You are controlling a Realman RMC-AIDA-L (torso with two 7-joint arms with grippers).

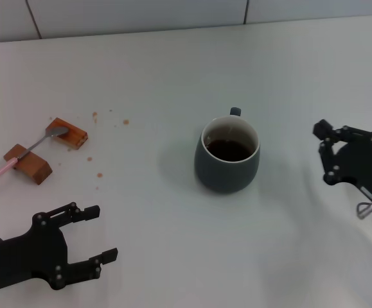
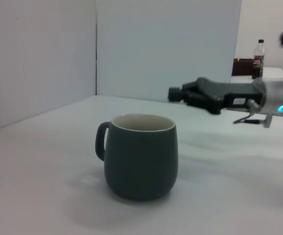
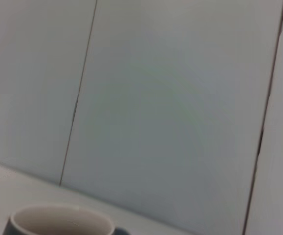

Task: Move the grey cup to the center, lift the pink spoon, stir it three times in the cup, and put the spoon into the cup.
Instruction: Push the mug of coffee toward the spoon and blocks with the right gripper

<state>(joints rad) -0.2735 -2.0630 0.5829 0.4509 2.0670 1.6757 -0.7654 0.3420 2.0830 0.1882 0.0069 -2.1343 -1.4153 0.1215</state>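
The grey cup [image 1: 227, 168] stands upright near the middle of the white table, its handle pointing away from me and dark brown liquid inside. It also shows in the left wrist view [image 2: 141, 161], and its rim shows in the right wrist view [image 3: 58, 219]. The pink spoon [image 1: 18, 156] lies across two brown blocks at the far left, with its bowl on the farther block. My left gripper [image 1: 102, 233] is open and empty at the front left, below the spoon. My right gripper [image 1: 325, 153] is closed and empty to the right of the cup, apart from it; it also shows in the left wrist view [image 2: 178, 93].
Two brown rectangular blocks [image 1: 70, 133] [image 1: 30, 163] hold up the spoon. Small brown crumbs [image 1: 125, 121] are scattered near them. A white tiled wall [image 1: 141, 13] runs along the table's far edge. A bottle [image 2: 258, 58] stands far behind the right arm.
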